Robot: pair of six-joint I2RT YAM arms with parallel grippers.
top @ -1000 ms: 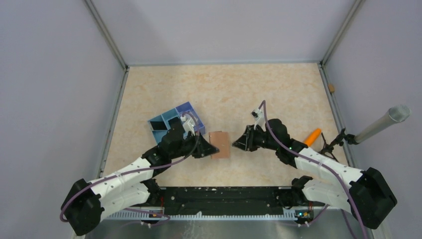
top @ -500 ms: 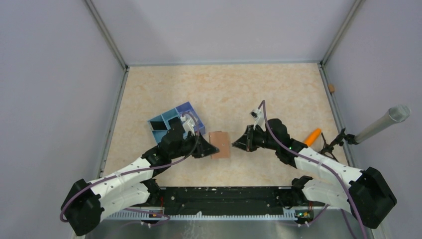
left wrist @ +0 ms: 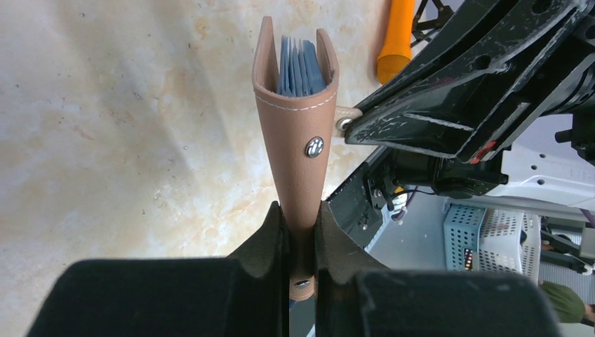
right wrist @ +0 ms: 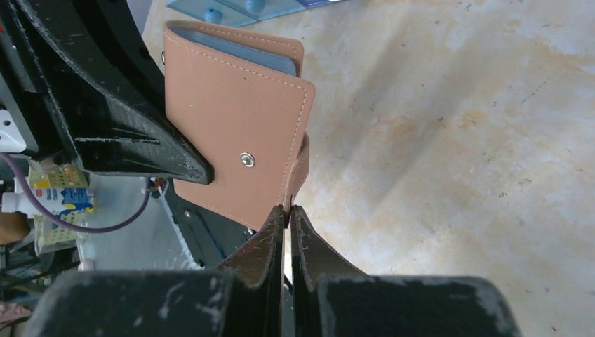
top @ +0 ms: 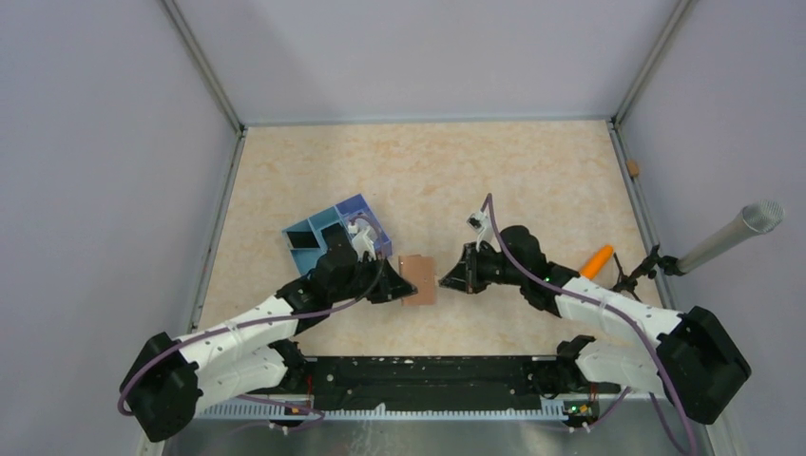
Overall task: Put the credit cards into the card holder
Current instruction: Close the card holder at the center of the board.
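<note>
The card holder (top: 419,278) is a brown leather-like wallet with a metal snap, held off the table between my two grippers. My left gripper (left wrist: 300,226) is shut on its folded spine, so the left wrist view shows it edge-on (left wrist: 298,140). Light blue credit cards (left wrist: 297,67) show as edges between its two covers, and as a blue strip (right wrist: 238,48) at its top in the right wrist view. My right gripper (right wrist: 288,210) is shut on the holder's thin closing strap (right wrist: 302,165), beside the snap cover (right wrist: 231,119). From above, the right gripper (top: 444,281) touches the holder's right edge.
A blue box with divided compartments (top: 335,234) stands just behind the left gripper. An orange carrot-shaped object (top: 598,260) lies behind the right arm. A grey cylinder on a stand (top: 730,236) reaches in from the right wall. A small tan piece (top: 633,168) sits on the right rail.
My right gripper has moved left to the holder's right edge and shut on its strap. The left gripper has kept its grip and barely moved.
</note>
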